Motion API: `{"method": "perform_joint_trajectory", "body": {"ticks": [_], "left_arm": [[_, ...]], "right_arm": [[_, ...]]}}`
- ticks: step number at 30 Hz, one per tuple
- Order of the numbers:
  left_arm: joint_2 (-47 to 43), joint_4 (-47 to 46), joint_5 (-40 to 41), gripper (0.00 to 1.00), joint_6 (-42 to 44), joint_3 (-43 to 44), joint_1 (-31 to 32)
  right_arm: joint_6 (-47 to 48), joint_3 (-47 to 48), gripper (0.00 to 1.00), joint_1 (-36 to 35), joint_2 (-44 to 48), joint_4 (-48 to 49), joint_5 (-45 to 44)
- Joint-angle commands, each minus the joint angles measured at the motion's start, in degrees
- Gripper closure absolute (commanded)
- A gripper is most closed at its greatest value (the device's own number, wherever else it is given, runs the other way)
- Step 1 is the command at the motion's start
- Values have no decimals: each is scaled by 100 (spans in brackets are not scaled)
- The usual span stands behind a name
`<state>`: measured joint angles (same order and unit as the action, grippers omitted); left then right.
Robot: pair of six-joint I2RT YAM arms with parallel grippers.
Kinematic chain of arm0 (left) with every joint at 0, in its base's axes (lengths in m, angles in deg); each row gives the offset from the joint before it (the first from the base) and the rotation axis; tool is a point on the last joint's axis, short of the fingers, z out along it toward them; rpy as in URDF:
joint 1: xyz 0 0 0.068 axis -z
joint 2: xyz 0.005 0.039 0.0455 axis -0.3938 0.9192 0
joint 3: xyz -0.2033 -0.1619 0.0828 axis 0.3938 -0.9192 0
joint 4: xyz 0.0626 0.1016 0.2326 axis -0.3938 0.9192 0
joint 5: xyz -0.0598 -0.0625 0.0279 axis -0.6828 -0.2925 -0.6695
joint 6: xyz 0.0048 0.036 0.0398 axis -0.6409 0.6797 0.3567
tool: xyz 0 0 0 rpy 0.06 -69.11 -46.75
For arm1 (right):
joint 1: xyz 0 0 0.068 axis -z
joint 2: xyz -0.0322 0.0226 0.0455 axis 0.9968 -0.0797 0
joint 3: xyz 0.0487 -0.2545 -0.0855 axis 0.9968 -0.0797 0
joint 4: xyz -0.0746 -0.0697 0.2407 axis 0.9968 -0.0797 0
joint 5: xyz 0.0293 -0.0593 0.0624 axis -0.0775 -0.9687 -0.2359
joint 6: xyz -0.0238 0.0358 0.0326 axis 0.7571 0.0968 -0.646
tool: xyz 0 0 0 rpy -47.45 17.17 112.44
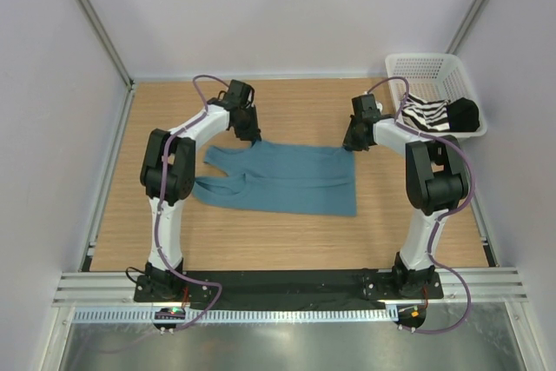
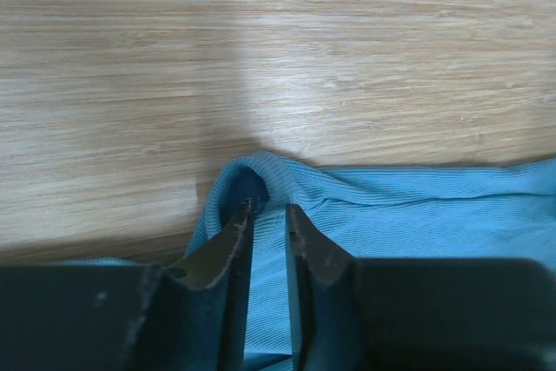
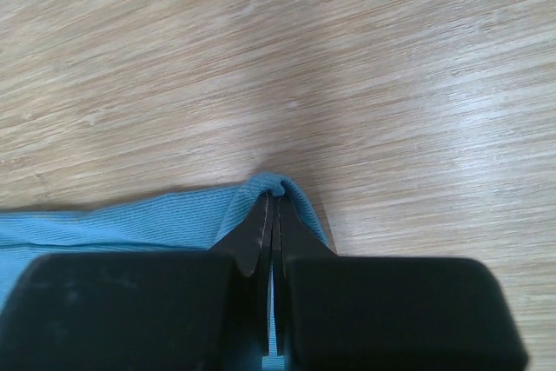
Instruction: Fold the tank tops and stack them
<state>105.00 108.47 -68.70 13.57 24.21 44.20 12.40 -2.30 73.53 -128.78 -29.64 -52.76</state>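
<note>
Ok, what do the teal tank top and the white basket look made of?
Plain teal-blue tank top: soft matte knit, probably cotton jersey; fine ribs show and its edge puckers. White mesh basket: looks like rigid moulded plastic, with an even lattice of holes and a smooth rim.

The teal tank top (image 1: 287, 178) lies spread flat in the middle of my table (image 1: 261, 241): plain ribbed cloth, its two shoulder straps pointing left and its straight hem to the right. Its far right corner is puckered up and pinched in my right pincer (image 3: 274, 200), and its far edge near the straps is humped up at the tips of my left pincer (image 2: 269, 208), whose jaws stand a narrow gap apart. The striped tank top (image 1: 427, 115), black and white, lies crumpled in the basket (image 1: 408, 65) at the far right corner.
</note>
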Motion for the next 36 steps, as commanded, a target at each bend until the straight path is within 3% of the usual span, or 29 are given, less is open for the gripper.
{"method": "perform_joint_trajectory", "body": {"ticks": [1, 9, 13, 23, 36], "left_arm": [[-32, 74, 1, 80, 149, 219, 25], [134, 135, -236, 89, 211, 386, 25], [161, 162, -297, 100, 202, 430, 34], [-620, -232, -472, 100, -35, -62, -246], [-1421, -673, -658, 100, -140, -1168, -423]], "right_arm": [[32, 86, 99, -5, 196, 224, 73], [50, 129, 99, -14, 231, 224, 152], [41, 121, 99, 30, 275, 241, 293], [-82, -11, 99, 250, 538, 505, 970], [-143, -292, 99, 320, 1039, 478, 900]]}}
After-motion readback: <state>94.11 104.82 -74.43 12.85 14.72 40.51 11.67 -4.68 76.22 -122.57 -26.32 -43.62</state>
